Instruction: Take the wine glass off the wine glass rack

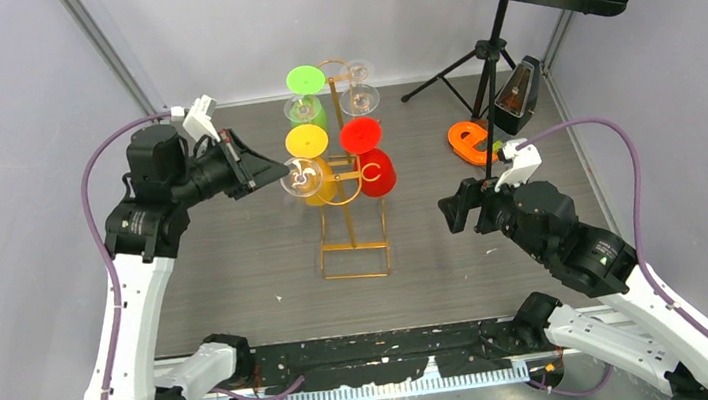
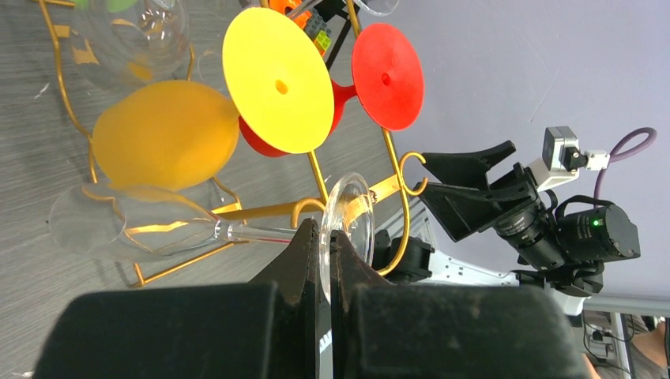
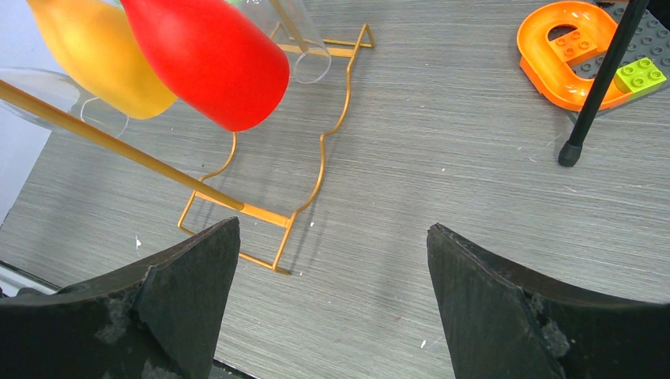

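Your arms, as found.
Left arm [image 1: 129, 316] and right arm [image 1: 668, 327]: white links, black joints, purple cables [image 1: 635, 198].

Top view looks down from the near edge over the whole counter [image 1: 241, 303]. Left wrist sits close to the rack [image 2: 261, 210], apparently rolled sideways. Right wrist looks down from farther, sharing its base.

left gripper [image 1: 281, 175]: was clamped shut, centre-left of frame | right gripper [image 1: 452, 213]: was held wide open, right of centre
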You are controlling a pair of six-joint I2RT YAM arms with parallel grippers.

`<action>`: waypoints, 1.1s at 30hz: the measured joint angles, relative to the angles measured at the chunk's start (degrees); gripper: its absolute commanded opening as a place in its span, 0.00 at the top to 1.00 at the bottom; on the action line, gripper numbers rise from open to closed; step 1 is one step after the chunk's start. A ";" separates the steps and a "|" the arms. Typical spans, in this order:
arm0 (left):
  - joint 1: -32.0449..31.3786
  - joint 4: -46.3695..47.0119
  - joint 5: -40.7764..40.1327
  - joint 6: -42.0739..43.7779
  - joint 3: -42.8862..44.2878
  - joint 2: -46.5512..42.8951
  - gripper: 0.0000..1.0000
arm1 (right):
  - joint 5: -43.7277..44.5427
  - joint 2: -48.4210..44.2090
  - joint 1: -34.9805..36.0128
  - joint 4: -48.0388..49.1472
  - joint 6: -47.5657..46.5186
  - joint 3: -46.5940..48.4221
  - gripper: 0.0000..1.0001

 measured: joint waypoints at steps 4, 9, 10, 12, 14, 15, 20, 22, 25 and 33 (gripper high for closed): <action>0.00 -0.50 -1.33 0.15 1.05 -0.04 1.00 | 0.00 0.04 0.00 -0.02 0.00 0.00 0.06; 0.00 -0.90 -2.84 0.31 1.46 -0.22 1.00 | 0.00 0.04 0.00 -0.02 0.00 0.02 0.06; 0.02 -1.05 -3.13 0.33 1.49 -0.24 1.00 | 0.00 0.04 0.00 -0.02 0.00 0.02 0.06; 0.11 -1.57 -3.87 0.48 1.64 -0.31 1.00 | 0.00 0.07 0.00 0.00 0.00 0.02 0.06; 0.31 -2.12 -4.76 0.85 2.16 -0.39 1.00 | 0.00 0.07 0.00 0.00 0.00 0.02 0.06; 0.48 -2.29 -5.22 1.18 2.45 -0.50 1.00 | 0.00 0.13 0.00 -0.02 0.00 0.02 0.06; 1.97 -3.15 -6.78 2.01 3.52 -1.90 1.00 | -0.02 0.50 0.00 -0.02 -0.02 0.02 0.06; 2.62 -3.58 -7.10 2.29 3.82 -2.71 1.00 | -0.02 0.52 0.00 0.00 -0.02 0.02 0.06; 3.34 -4.15 -7.19 2.91 3.98 -3.89 1.00 | -0.11 0.55 0.00 0.00 -0.02 0.04 0.06; 3.61 -6.03 -7.04 3.76 3.98 -7.76 1.00 | -1.66 1.36 0.00 -0.07 -0.11 1.03 0.05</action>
